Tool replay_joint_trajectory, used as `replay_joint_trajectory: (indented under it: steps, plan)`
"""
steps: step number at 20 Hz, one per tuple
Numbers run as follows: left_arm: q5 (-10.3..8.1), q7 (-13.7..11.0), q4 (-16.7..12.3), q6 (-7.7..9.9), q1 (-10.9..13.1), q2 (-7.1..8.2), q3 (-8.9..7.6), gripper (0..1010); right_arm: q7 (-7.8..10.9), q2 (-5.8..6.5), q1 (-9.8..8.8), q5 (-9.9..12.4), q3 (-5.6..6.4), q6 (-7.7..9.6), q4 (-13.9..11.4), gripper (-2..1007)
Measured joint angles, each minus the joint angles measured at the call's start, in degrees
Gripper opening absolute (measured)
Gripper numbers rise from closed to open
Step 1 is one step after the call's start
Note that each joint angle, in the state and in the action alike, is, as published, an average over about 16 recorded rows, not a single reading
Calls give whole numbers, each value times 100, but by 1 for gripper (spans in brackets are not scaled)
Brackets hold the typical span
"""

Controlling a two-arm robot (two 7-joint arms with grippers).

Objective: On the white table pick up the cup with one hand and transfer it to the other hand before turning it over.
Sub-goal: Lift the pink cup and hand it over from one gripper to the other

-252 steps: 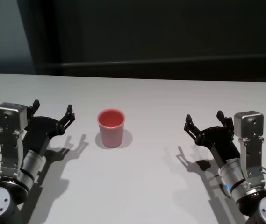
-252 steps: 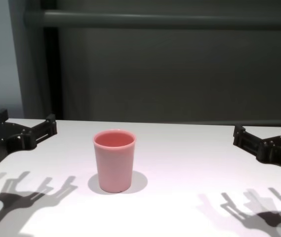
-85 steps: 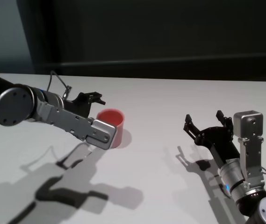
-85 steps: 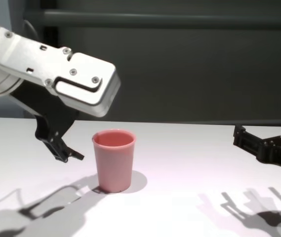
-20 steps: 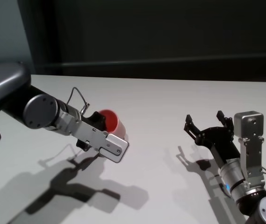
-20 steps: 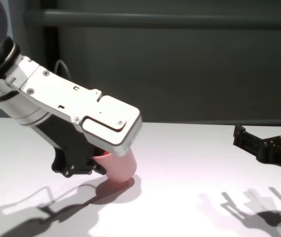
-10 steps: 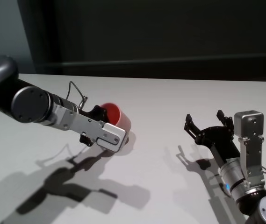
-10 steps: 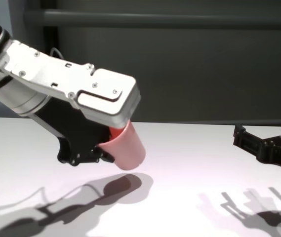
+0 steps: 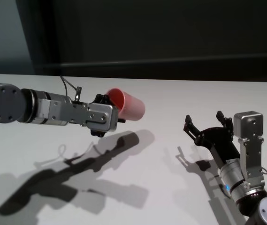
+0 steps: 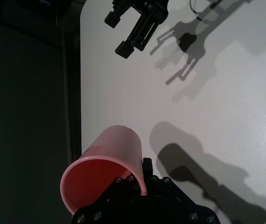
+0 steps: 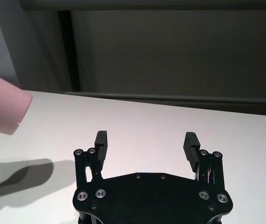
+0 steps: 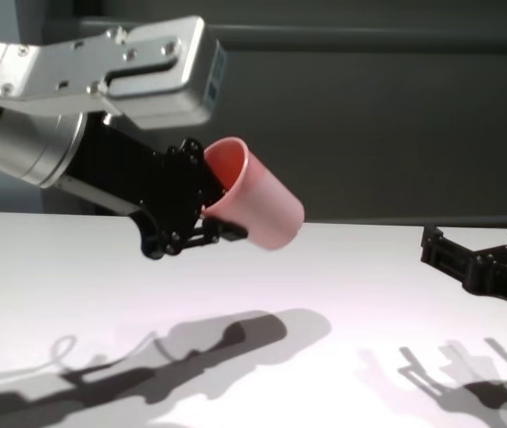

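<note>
Left gripper holds the cup tilted above the white table.

The left tool hides part of the cup rim in the chest view; the frame edge cuts off the right tool and the cup in the right wrist view.

White table: matte, only shadows on it (far edge seemingly unobstructed).
</note>
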Motion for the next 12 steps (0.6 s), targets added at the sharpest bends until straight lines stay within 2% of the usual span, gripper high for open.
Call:
replay_joint_trajectory:
  steps: [6, 12]
  plan:
    - [-1059, 359, 364, -483, 289, -202, -563, 37, 0, 0, 0, 0, 0, 0, 0, 1002]
    - [-2080, 399, 770, -863, 452, -426, -1040, 37, 0, 0, 0, 0, 0, 0, 0, 1002]
